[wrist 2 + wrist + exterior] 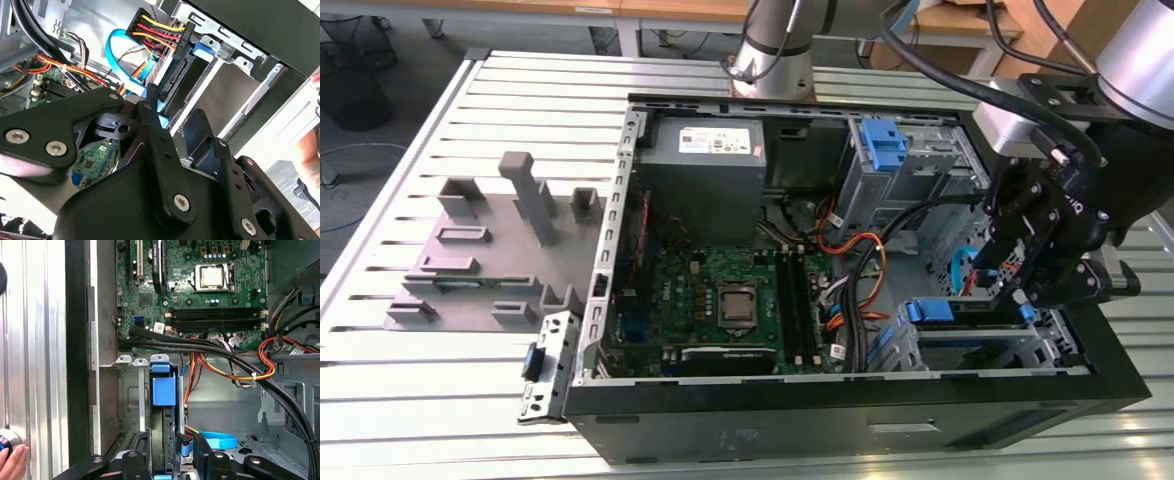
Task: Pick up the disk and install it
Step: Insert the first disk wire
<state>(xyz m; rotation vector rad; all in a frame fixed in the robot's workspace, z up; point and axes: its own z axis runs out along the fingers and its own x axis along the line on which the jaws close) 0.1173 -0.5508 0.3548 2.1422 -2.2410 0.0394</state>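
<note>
We saw the disk [163, 390] standing on edge in the drive cage [987, 345] at four o'clock inside the open computer case [607, 290], with the gripper [1041, 290] directly above; its jaws were partly open.

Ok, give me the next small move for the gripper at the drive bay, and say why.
Probably a short push further along the bay. In the first wrist view the disk stands on edge in the metal drive cage, its blue carrier tab at the cage mouth, with the gripper right behind it. In the exterior view the gripper hangs over that corner of the computer case, so seating looks unfinished.
</note>
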